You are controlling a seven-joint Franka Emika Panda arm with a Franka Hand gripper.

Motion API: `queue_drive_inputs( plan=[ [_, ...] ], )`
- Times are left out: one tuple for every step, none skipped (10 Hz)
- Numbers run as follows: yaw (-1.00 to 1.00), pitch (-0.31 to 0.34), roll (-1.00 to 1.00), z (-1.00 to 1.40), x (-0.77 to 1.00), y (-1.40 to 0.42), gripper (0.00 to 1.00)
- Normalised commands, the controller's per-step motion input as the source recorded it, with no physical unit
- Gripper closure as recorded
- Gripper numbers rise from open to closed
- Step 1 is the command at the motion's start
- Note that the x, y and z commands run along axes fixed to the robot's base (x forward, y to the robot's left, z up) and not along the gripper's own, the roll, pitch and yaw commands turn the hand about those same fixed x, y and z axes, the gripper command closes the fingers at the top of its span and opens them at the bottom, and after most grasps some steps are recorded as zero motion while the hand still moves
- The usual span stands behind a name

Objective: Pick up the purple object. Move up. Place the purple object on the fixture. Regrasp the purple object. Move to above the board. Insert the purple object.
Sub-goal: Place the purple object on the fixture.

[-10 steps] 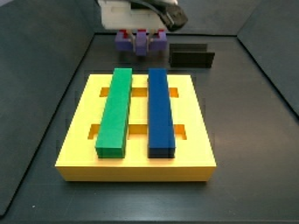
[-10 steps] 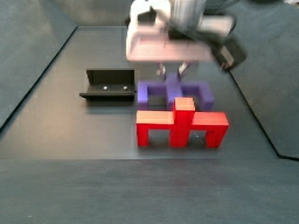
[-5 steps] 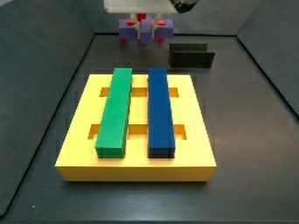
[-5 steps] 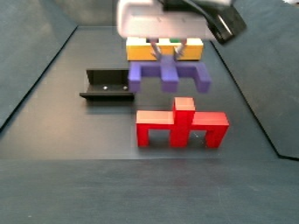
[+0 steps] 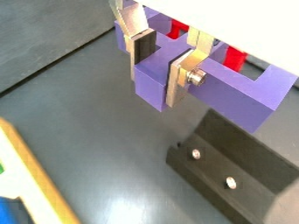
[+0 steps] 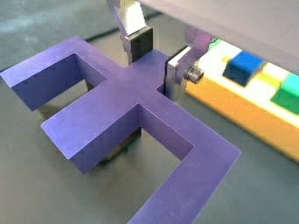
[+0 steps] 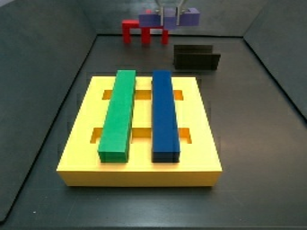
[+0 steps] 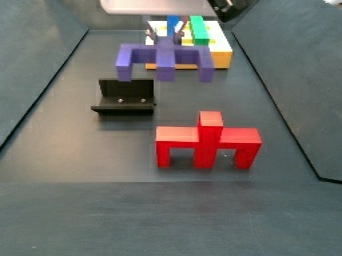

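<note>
The purple object (image 8: 167,58), a comb-shaped block with several prongs, hangs in the air, held at its middle bar. My gripper (image 5: 162,66) is shut on it; the silver fingers (image 6: 176,77) clamp its bar in both wrist views. In a side view the purple object (image 7: 168,16) is high at the far end, above the red piece. The fixture (image 8: 123,98) stands on the floor, below and to one side of it, and shows under it in a wrist view (image 5: 233,171). The yellow board (image 7: 142,171) holds a green bar (image 7: 118,113) and a blue bar (image 7: 164,115).
A red comb-shaped piece (image 8: 207,145) stands on the floor beside the fixture; it also shows at the far end in a side view (image 7: 145,31). Grey walls (image 7: 48,99) enclose the floor on both sides.
My gripper has risen with the purple object, lifting it off the floor and away from the red piece. The red piece, fixture and board have not moved.
</note>
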Motion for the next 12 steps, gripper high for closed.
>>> queue_drive_inputs(
  plan=[
    [-0.08, 0.08, -0.97, 0.23, 0.86, -0.01, 1.0],
    [-0.09, 0.051, -1.0, 0.21, 0.8, 0.0, 1.0],
    [-0.08, 0.029, -1.0, 0.18, 0.75, 0.0, 1.0],
    [-0.05, 0.037, -1.0, 0.15, 0.69, 0.01, 1.0],
    [-0.02, 0.031, -1.0, 0.08, 0.61, 0.06, 1.0],
    [0.0, 0.0, -1.0, 0.08, 0.57, 0.11, 1.0],
    [0.0, 0.0, -1.0, 0.02, 0.48, 0.29, 1.0],
    [0.0, -0.069, -1.0, 0.0, 0.42, 0.37, 1.0],
    [0.0, -0.243, -0.94, -0.17, 0.27, 0.29, 1.0],
    [-0.1, -0.283, -1.0, -0.04, 0.29, 0.27, 1.0],
    [-0.19, -0.36, -1.0, 0.0, 0.23, 0.14, 1.0],
    [-0.11, -0.003, -0.62, -0.43, 0.41, -0.22, 1.0]
  ],
)
